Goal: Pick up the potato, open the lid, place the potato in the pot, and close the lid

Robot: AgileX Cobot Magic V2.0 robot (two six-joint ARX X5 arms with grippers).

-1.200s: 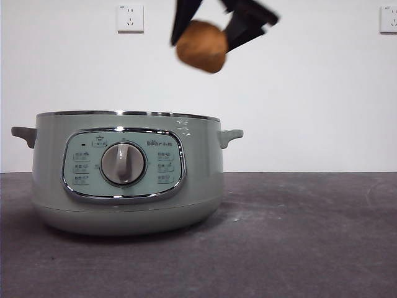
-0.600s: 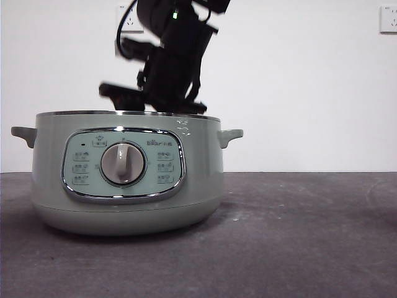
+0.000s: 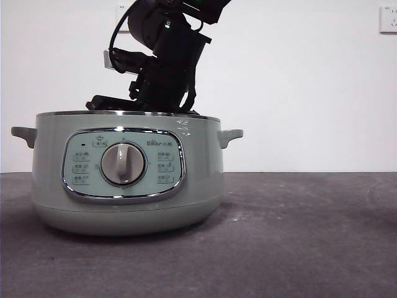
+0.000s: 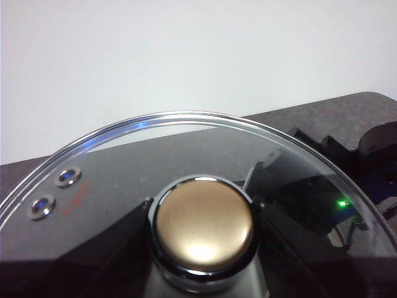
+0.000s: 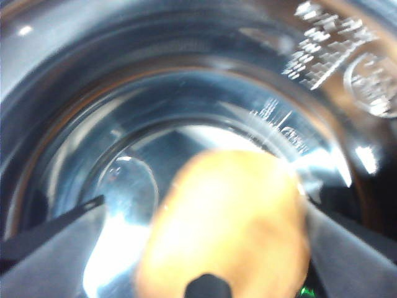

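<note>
The sage-green pot (image 3: 124,205) stands open at the left of the table. My right arm (image 3: 164,62) reaches down into it from above. Inside the pot's shiny bowl (image 5: 186,93), the orange-brown potato (image 5: 229,217) sits blurred between the jaws of my right gripper (image 5: 205,203). It touches one jaw, and a gap shows at the other. From the front the potato is hidden behind the pot wall. My left gripper (image 4: 203,217) is shut on the knob (image 4: 203,230) of the glass lid (image 4: 155,143), holding it away from the pot, out of the front view.
The dark table (image 3: 298,236) stretches bare to the right of the pot. A white wall stands behind, with a socket (image 3: 389,18) at its top right. The pot's side handles (image 3: 231,135) stick out at rim height.
My right arm came down from above the pot's right side, carrying the potato below the rim, then sank slightly lower. The potato no longer shows from the front.
</note>
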